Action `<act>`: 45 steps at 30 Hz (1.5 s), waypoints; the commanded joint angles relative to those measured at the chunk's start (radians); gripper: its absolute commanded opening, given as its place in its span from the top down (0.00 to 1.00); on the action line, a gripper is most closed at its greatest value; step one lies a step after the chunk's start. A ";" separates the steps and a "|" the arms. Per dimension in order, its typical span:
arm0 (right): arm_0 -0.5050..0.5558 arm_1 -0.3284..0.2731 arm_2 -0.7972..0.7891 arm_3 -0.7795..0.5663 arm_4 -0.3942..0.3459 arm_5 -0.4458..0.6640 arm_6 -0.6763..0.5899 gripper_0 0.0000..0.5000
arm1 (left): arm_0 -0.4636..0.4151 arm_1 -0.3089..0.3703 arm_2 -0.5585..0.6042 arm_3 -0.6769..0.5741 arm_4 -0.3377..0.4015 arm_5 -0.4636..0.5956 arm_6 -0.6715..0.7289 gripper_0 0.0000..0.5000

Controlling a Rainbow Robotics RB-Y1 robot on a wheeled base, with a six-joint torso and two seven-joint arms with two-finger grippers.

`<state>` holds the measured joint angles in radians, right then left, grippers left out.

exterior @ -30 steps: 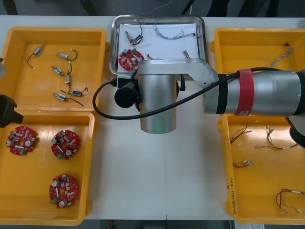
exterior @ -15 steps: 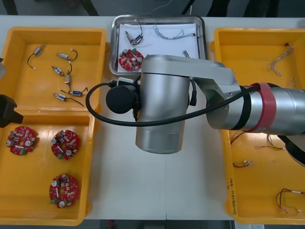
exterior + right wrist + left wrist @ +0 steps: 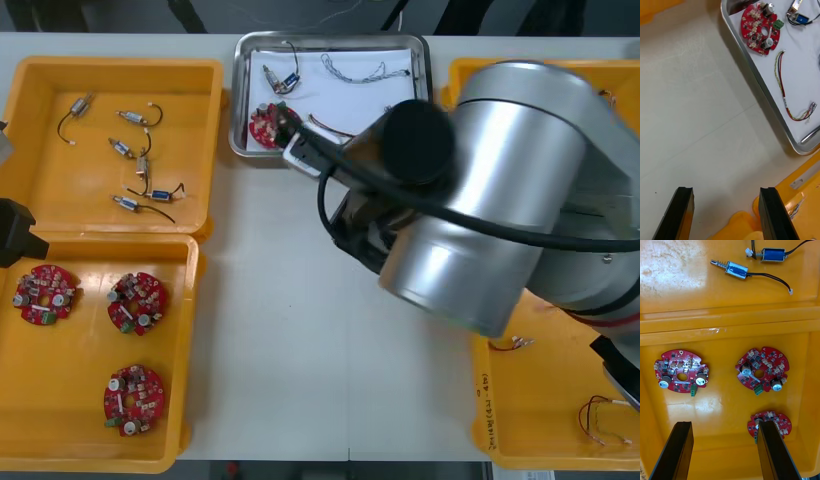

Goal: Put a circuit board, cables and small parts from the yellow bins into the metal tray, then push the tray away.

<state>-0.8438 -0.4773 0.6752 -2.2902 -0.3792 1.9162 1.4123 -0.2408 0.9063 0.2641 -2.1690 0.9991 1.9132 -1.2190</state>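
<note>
The metal tray point(image 3: 240, 100) stands at the far middle of the table, white inside. In it lie a red circuit board point(image 3: 268, 125), a small metal part point(image 3: 278, 78) and a thin cable point(image 3: 360, 68). My right arm point(image 3: 480, 200) looms over the tray's near right corner. In the right wrist view, my right gripper point(image 3: 728, 213) is open above bare table, short of the tray rim point(image 3: 756, 75). Beyond the rim lie the board point(image 3: 760, 28) and a red and yellow cable point(image 3: 784, 93). My left gripper point(image 3: 724, 450) hangs open over the circuit board bin, nothing between its fingers.
Yellow bins flank the tray: small metal parts point(image 3: 140, 150) at far left, three circuit boards point(image 3: 135, 300) at near left, cables point(image 3: 600, 415) at near right. A bin corner point(image 3: 790, 210) lies close by my right fingers. Bare table point(image 3: 280, 330) stretches in front of the tray.
My right arm has swung right and turned, now covering the tray's right part and the right bins. The left arm has not moved.
</note>
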 commanded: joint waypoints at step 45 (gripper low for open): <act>0.652 -0.187 -1.057 -0.005 -0.288 0.004 -0.099 0.00 | 0.012 0.046 0.026 -0.008 -0.007 0.007 -0.025 0.00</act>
<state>-0.2194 -0.6287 -0.3335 -2.3171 -0.6405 1.9170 1.3577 -0.2403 0.9064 0.2642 -2.1683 0.9991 1.9132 -1.2190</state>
